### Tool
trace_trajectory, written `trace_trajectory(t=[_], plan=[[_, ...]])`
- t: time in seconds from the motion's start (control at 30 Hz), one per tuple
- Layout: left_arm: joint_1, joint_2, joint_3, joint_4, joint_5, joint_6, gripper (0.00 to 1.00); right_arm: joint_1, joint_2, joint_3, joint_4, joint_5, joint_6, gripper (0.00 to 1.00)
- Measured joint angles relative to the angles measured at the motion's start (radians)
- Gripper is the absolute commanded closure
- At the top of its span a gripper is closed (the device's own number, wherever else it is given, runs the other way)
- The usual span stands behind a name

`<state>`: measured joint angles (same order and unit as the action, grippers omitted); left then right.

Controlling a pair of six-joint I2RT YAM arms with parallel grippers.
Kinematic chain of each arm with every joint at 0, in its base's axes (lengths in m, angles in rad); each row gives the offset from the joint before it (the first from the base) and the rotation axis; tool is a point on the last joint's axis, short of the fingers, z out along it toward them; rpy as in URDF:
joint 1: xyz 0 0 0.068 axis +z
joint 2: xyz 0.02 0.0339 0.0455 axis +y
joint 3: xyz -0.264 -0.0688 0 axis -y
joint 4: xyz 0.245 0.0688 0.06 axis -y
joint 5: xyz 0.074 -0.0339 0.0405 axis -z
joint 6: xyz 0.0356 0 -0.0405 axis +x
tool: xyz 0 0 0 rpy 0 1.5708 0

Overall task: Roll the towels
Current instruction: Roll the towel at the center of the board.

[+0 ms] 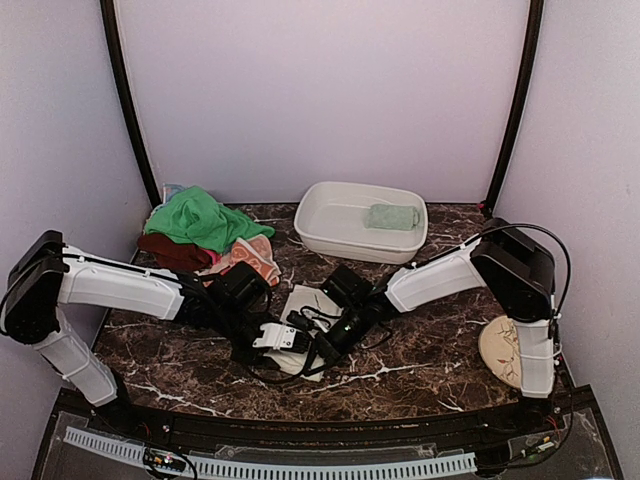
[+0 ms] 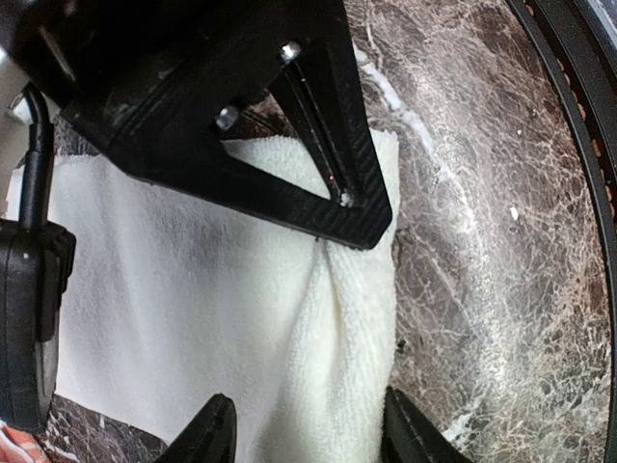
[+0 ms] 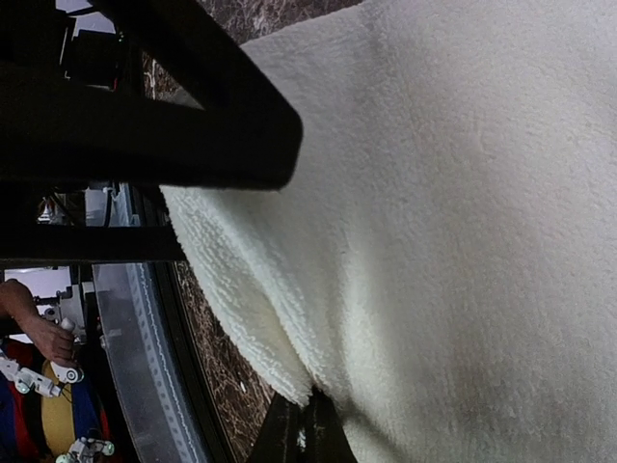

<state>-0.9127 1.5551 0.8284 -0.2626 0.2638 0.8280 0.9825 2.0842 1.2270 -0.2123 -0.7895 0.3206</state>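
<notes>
A cream-white towel (image 1: 303, 298) lies on the marble table between both arms. In the left wrist view a raised fold of this towel (image 2: 333, 367) runs between my left gripper's (image 2: 308, 439) fingertips (image 2: 210, 432), which stand apart on either side of it. My right gripper (image 3: 307, 436) is shut on the towel's (image 3: 463, 231) near edge, pinching it into a pucker. In the top view the left gripper (image 1: 297, 343) and right gripper (image 1: 326, 348) meet over the towel. A sage-green towel (image 1: 392, 216) lies in the basin. A bright green towel (image 1: 195, 220) and an orange swirl one (image 1: 252, 258) are heaped at back left.
The white basin (image 1: 330, 232) stands at the back centre. A dark red cloth (image 1: 172, 252) lies under the green towel. A round plate (image 1: 498, 350) sits at the right, beside the right arm's base. The table's front rim (image 3: 159, 386) runs close to the right gripper.
</notes>
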Motion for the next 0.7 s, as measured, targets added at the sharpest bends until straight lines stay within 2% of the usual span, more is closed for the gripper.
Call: trace_trajectory(t=[0.07,0.2,0.33,0.5,0.7], plan=[[0.000,0.013,0.000,0.005,-0.004,0.000,0.51,-0.003,0.000,0.000,0.000,-0.003,0.008,1.00],[0.000,0.019,0.002,0.002,0.013,-0.011,0.39,-0.010,0.000,-0.001,0.002,-0.011,0.027,1.00],[-0.010,0.014,0.002,-0.005,0.038,-0.024,0.36,-0.015,0.000,-0.001,0.001,-0.017,0.037,1.00],[-0.022,0.016,0.002,-0.005,0.033,-0.024,0.45,-0.016,0.000,-0.001,0.001,-0.018,0.040,1.00],[-0.023,0.055,0.002,-0.002,-0.002,-0.012,0.64,-0.016,0.000,-0.005,0.007,-0.020,0.044,1.00]])
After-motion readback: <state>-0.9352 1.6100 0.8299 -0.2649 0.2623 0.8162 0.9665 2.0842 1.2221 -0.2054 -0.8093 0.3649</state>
